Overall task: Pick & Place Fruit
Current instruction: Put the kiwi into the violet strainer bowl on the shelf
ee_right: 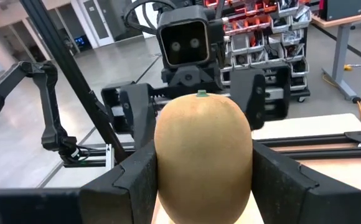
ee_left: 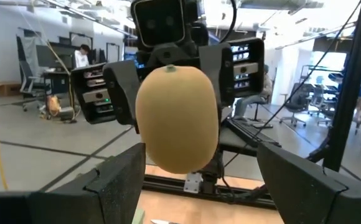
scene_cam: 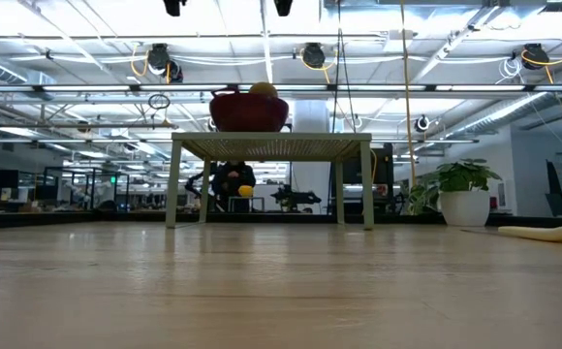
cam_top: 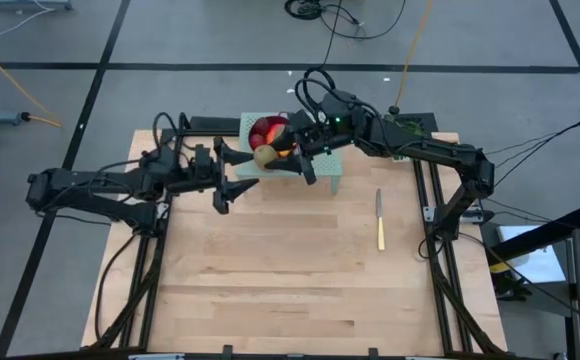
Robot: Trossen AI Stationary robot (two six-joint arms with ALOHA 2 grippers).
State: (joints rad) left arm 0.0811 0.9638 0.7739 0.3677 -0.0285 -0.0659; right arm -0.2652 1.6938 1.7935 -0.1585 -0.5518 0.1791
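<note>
Right end effector [ee_right: 202, 186] is clamped on a brown-green oval fruit [ee_right: 202, 155] — both fingers [ee_right: 137, 180] press its sides, stem tip up. In the high view that fruit [cam_top: 265, 155] sits at the tips of the right end effector [cam_top: 275, 157], held in the air just beside the red bowl [cam_top: 270, 130].

Left end effector [ee_left: 199, 186] faces it head-on, fingers spread wide, nothing in them. The fruit [ee_left: 177, 118] hangs just beyond its fingertips, centred on the gap between them, not touching either finger [ee_left: 115, 186]. From above, the left end effector [cam_top: 232, 172] is close to the fruit on the side away from the right arm.

Just behind the held fruit: the bowl on a small pale green stand [cam_top: 330, 172], with red fruit [cam_top: 266, 131] piled in it. Low view shows the stand [scene_cam: 271, 145] carrying the bowl [scene_cam: 249, 111] with a yellowish-brown fruit [scene_cam: 263, 90] poking over the rim.

Farther out from the right end effector — a yellow-handled knife [cam_top: 379, 222] lies flat on the wooden table [cam_top: 290, 290], well apart from both end effectors; the low view catches it [scene_cam: 541, 233] near the table edge.
</note>
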